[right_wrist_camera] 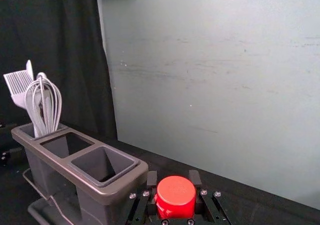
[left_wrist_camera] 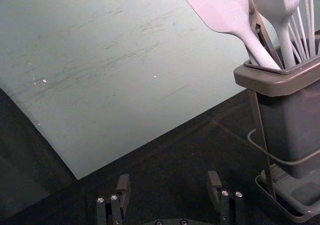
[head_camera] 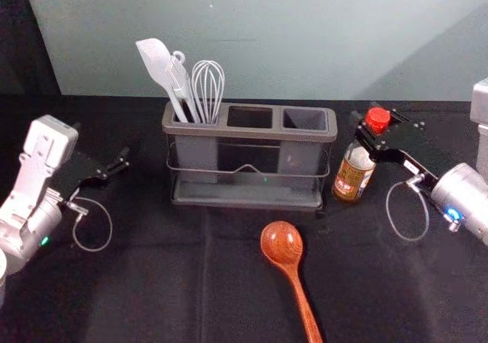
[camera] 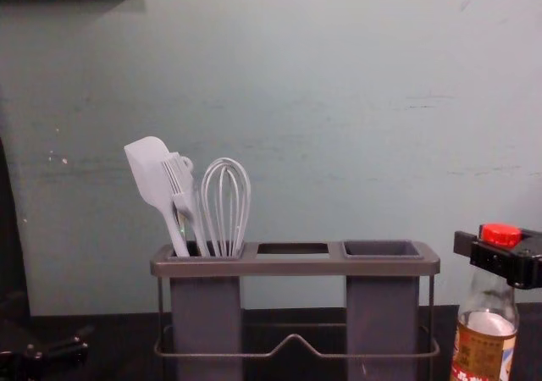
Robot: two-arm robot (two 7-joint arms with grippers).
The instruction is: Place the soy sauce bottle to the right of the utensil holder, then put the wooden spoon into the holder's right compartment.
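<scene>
My right gripper (head_camera: 369,128) is shut on the neck of the soy sauce bottle (head_camera: 355,174), just right of the utensil holder (head_camera: 250,130). The bottle is roughly upright; whether its base touches the table I cannot tell. In the right wrist view, the red cap (right_wrist_camera: 175,196) sits between the fingers of my right gripper (right_wrist_camera: 174,179). The chest view has the bottle (camera: 487,339) beside the holder's right end. The wooden spoon (head_camera: 283,248) lies in front of the holder, bowl toward it. My left gripper (head_camera: 108,160) is parked on the left; in its wrist view this gripper (left_wrist_camera: 168,184) is open and empty.
A white spatula (head_camera: 158,62), a brush and a whisk (head_camera: 207,88) stand in the holder's left compartment. Its middle and right compartments (camera: 381,249) hold nothing visible. Black cloth (head_camera: 152,282) covers the table, and a pale wall (head_camera: 267,38) rises behind.
</scene>
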